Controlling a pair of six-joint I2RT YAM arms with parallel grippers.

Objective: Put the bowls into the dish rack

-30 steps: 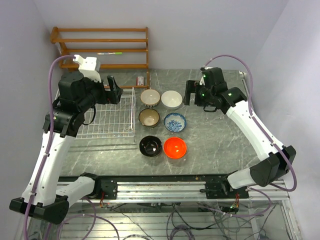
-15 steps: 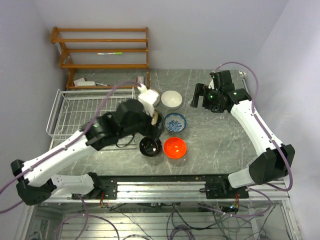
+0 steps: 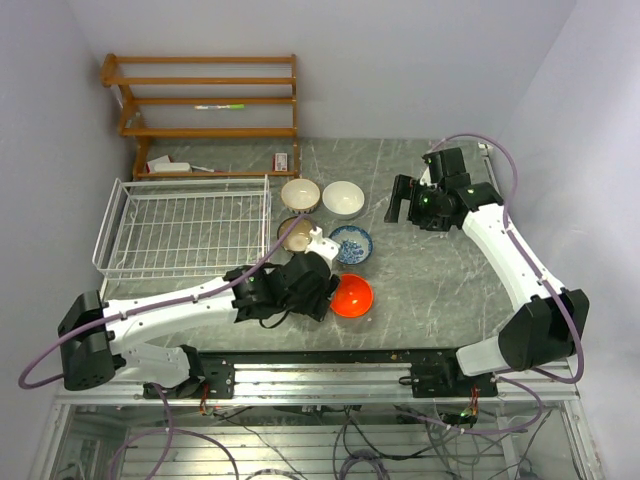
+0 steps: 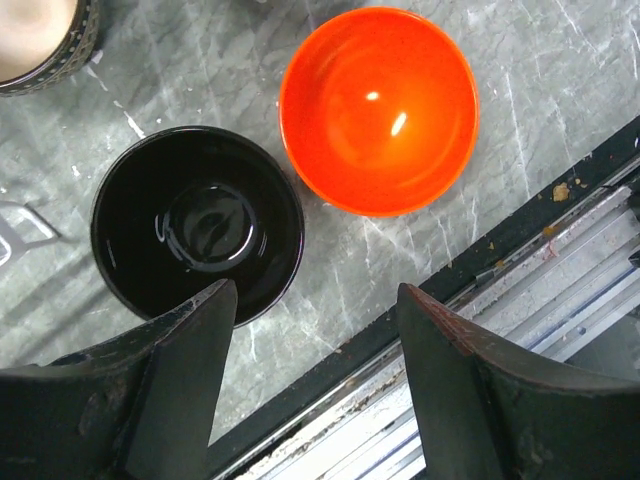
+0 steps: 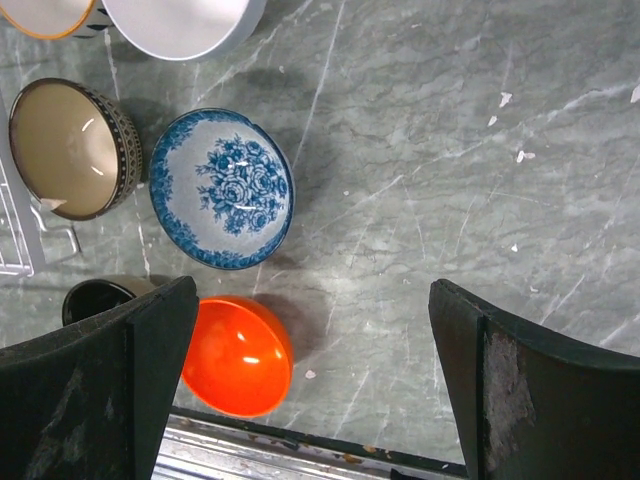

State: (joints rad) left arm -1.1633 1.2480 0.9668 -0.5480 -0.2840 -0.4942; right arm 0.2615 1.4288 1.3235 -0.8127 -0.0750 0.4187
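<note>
Six bowls stand in two columns to the right of the white wire dish rack (image 3: 110, 215), which holds none of them. They are cream with a brown rim (image 3: 300, 194), white (image 3: 343, 198), brownish-tan (image 3: 294, 236), blue-and-white (image 3: 351, 244) and orange (image 3: 353, 296); the black bowl (image 4: 198, 222) is hidden under my left arm in the top view. My left gripper (image 4: 315, 290) hangs open over the black bowl's near rim, one finger above that rim, the other over the table edge. My right gripper (image 5: 312, 290) is open and high above bare table, right of the blue-and-white bowl (image 5: 222, 187).
A wooden slatted shelf (image 3: 200, 95) stands at the back left, with a small white object (image 3: 175, 166) and a small box (image 3: 283, 160) at its foot. The metal rail (image 3: 330, 370) runs along the table's front edge, close to the orange bowl (image 4: 378, 110).
My left arm has swung from above the rack down to the black bowl at the front, and its jaws have narrowed a little. My right arm has drifted slightly right.
</note>
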